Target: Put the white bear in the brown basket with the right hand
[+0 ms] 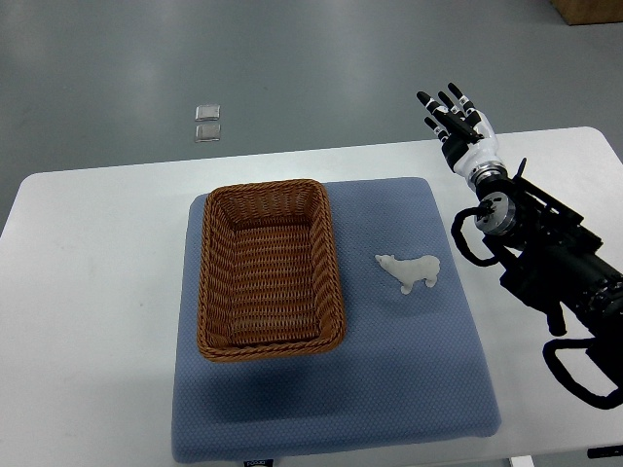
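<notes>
A small white bear [411, 271] lies on its side on the blue mat [389, 379], just right of the brown wicker basket [208, 282]. The basket holds nothing. My right hand [453, 115] is raised near the table's far edge, well beyond and right of the bear, with its fingers spread and holding nothing. Its black arm [555, 263] comes in from the right edge. The left arm is out of view.
The blue mat lies on a white table [88, 292]. Two small clear squares [207, 124] lie on the grey floor beyond the table. A brown box corner [589, 10] shows at the top right.
</notes>
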Robot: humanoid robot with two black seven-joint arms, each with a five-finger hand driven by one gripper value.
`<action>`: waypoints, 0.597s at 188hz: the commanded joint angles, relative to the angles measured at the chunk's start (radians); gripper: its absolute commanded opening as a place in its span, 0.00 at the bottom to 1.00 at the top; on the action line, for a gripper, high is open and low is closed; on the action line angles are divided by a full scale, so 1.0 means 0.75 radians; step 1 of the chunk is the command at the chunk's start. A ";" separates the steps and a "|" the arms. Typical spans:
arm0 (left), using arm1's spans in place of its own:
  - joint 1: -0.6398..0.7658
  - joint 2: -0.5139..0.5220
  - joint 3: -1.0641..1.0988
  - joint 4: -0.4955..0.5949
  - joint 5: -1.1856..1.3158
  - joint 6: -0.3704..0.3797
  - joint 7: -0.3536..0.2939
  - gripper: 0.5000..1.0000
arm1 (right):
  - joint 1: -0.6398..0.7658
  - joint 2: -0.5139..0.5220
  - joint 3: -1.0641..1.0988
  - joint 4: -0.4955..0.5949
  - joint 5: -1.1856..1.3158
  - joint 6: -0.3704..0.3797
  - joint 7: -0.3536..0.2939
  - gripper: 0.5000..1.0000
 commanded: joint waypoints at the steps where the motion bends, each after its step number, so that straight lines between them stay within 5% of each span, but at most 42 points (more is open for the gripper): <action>1: -0.002 0.000 -0.002 -0.004 -0.001 -0.001 -0.001 1.00 | 0.000 0.000 0.000 0.000 0.000 0.000 0.000 0.85; 112: -0.004 0.000 -0.016 0.010 -0.001 0.005 0.008 1.00 | -0.002 0.000 0.000 0.000 0.000 0.002 0.000 0.85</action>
